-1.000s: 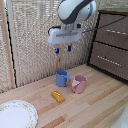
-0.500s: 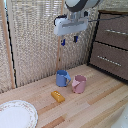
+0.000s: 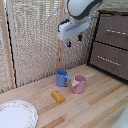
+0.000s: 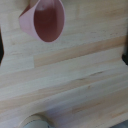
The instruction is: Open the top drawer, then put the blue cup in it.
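Observation:
The blue cup (image 3: 62, 78) stands upright on the wooden table, its handle toward the pink mug (image 3: 78, 84) just beside it. My gripper (image 3: 74, 41) hangs high above both mugs, open, with nothing between its blue-tipped fingers (image 3: 68, 44). The top drawer (image 3: 114, 29) of the dark brown dresser is at the exterior view's right, its front flush with the drawer below and its silver bar handle (image 3: 116, 32) apart from the gripper. The wrist view shows the pink mug (image 4: 45, 20) from above on bare wood; the blue cup is not identifiable there.
A small orange block (image 3: 58, 96) lies in front of the mugs. A white patterned plate (image 3: 15, 114) sits at the exterior view's near left. The lower drawer (image 3: 107, 61) is shut. A reed screen (image 3: 35, 40) backs the table.
The arm has shifted toward the exterior view's right, closer to the dresser, staying high above the mugs. The cups and drawers have not moved.

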You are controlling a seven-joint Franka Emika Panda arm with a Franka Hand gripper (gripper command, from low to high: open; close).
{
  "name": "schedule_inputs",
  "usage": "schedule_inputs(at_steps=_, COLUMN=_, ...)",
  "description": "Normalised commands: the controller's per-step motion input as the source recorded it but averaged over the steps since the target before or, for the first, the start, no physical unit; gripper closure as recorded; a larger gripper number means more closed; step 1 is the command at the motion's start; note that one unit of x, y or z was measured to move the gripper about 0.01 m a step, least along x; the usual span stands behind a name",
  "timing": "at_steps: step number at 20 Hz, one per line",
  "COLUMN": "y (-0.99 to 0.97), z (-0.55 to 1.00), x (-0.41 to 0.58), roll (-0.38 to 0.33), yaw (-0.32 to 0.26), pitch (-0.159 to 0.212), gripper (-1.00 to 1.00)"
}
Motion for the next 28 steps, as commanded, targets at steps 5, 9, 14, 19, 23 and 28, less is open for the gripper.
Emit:
schedule_inputs(at_steps=5, y=-0.19, z=0.0, x=0.03, roll=-0.339, yaw=0.133, pitch=-0.128, gripper=-1.0)
schedule_inputs(at_steps=9, y=-0.19, z=0.0, x=0.106, roll=-0.35, yaw=0.108, pitch=-0.137, gripper=-1.0)
schedule_inputs(at_steps=14, y=-0.2, z=0.0, x=0.135, roll=-0.371, yaw=0.084, pitch=-0.099, gripper=-1.0)
schedule_inputs(at_steps=19, y=-0.2, z=0.0, x=0.105, roll=-0.375, yaw=0.067, pitch=-0.032, gripper=-1.0)
schedule_inputs(at_steps=23, y=-0.2, z=0.0, x=0.079, roll=-0.375, yaw=0.07, pitch=-0.021, gripper=-1.0)
schedule_inputs(at_steps=28, y=-0.25, z=0.0, x=0.01, roll=-0.375, yaw=0.045, pitch=0.001, gripper=-1.0)
